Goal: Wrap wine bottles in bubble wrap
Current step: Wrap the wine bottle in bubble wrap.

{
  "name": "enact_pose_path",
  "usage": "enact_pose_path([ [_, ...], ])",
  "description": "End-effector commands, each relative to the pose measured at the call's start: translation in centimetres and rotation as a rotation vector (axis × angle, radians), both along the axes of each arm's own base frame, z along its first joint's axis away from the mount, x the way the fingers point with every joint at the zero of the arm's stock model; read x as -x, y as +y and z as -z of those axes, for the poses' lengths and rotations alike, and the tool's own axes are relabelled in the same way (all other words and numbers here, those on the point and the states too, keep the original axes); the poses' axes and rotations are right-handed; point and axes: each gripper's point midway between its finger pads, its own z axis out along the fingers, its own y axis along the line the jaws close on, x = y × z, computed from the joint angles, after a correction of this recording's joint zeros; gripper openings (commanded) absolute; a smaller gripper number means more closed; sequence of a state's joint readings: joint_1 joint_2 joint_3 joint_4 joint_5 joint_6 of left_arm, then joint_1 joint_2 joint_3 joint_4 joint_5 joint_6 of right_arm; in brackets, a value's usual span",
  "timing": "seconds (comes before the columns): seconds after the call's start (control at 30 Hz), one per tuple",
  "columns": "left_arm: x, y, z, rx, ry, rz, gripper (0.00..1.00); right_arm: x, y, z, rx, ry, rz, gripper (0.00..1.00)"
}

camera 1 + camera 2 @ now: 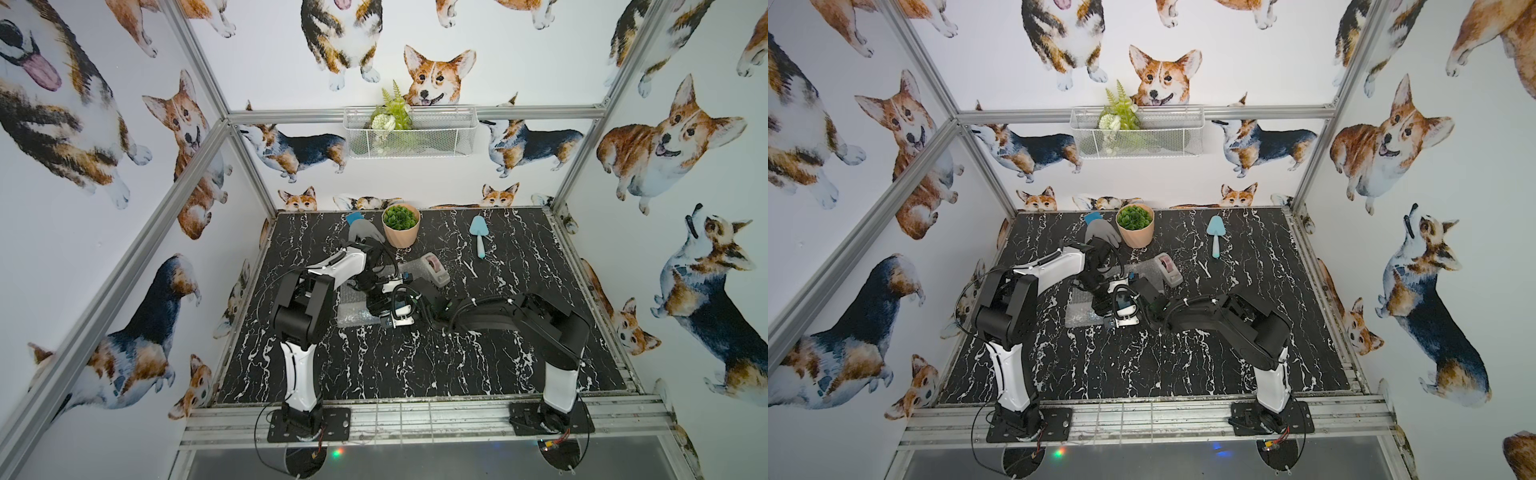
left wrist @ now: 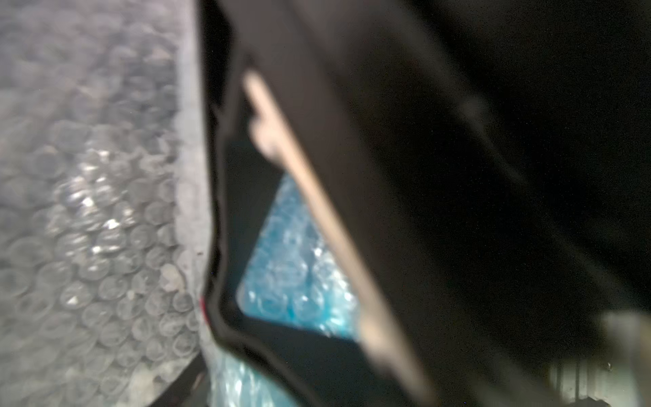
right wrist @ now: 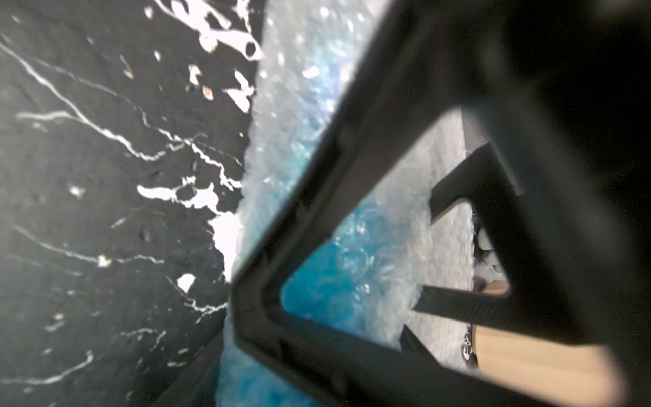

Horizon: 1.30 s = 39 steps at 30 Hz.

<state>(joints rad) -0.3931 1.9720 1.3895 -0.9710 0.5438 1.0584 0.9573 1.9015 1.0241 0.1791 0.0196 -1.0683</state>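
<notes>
Top views | arms hide bottle (image 3: 317, 292) | bubble wrap (image 1: 351, 318) beside tape dispenser (image 1: 434, 269) | left gripper (image 2: 296, 267), right gripper (image 3: 352, 267): width cannot tell

Potted succulent (image 1: 401, 226) just beside grey glove (image 1: 365, 233), light-blue trowel (image 1: 478, 236) and tape dispenser (image 1: 434, 270) on black marble tabletop (image 1: 374, 365).

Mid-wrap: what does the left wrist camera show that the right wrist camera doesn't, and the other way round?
Left wrist only: a wide, uncovered spread of bubble wrap with single bubbles distinct. Right wrist only: the black marble table, the wrap's edge lying against it, and the peach pot beyond. Both: the blue of the bottle showing through a layer of wrap, so at least that part is covered.
</notes>
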Motion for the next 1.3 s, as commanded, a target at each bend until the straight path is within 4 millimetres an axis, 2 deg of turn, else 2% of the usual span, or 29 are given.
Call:
enact_pose_path([
  [0.0,1.1,0.0,-1.9,0.024,0.043,0.001,0.76,0.3,-1.0,1.4,0.049,0.065,0.015,0.56],
  [0.07,1.0,0.2,-2.3,0.016,0.028,-0.017,0.85,0.6,-1.0,1.3,0.039,0.095,0.017,0.49],
  [0.13,0.9,0.7,-2.5,-0.01,0.004,-0.016,0.93,1.1,-0.8,0.9,0.01,0.124,0.019,0.49],
  [0.23,-0.6,2.2,-3.5,-0.083,-0.088,-0.064,1.0,1.9,-0.8,0.3,-0.012,0.22,0.042,0.48],
  [0.37,-2.5,6.1,-6.1,-0.205,-0.271,-0.184,1.0,2.9,-1.1,-0.2,-0.03,0.373,0.088,0.48],
  [0.47,-3.5,9.4,-8.9,-0.261,-0.397,-0.397,1.0,4.1,-1.3,-1.1,-0.056,0.578,0.142,0.48],
  [0.5,-3.1,10.3,-9.5,-0.258,-0.388,-0.469,1.0,4.4,-1.4,-1.2,-0.056,0.642,0.164,0.49],
  [0.57,-1.0,10.7,-10.0,-0.211,-0.339,-0.518,1.0,5.1,-1.4,-1.6,-0.055,0.797,0.195,0.5],
  [0.63,2.1,10.1,-10.0,-0.144,-0.311,-0.473,1.0,5.8,-1.5,-1.7,-0.036,0.945,0.222,0.49],
  [0.7,5.2,8.4,-9.6,-0.044,-0.299,-0.356,1.0,6.0,-1.3,-2.2,-0.057,1.076,0.235,0.49],
  [0.77,6.8,7.8,-8.5,-0.011,-0.324,-0.293,1.0,6.4,-1.3,-1.8,-0.039,1.14,0.237,0.5],
  [0.87,8.1,7.0,-7.5,0.007,-0.342,-0.186,1.0,6.9,-1.8,-0.7,0.031,1.189,0.239,0.52],
  [0.93,8.7,6.0,-6.2,0.017,-0.407,-0.076,0.99,6.9,-1.8,-0.4,0.035,1.232,0.242,0.52],
  [1.1,6.6,4.2,-4.0,-0.023,-0.645,0.117,0.98,6.8,-1.1,-0.7,0.045,1.297,0.219,0.55],
  [1.27,5.4,2.9,-2.0,-0.045,-0.73,0.2,0.98,6.8,-0.3,-0.6,0.042,1.36,0.202,0.57],
])
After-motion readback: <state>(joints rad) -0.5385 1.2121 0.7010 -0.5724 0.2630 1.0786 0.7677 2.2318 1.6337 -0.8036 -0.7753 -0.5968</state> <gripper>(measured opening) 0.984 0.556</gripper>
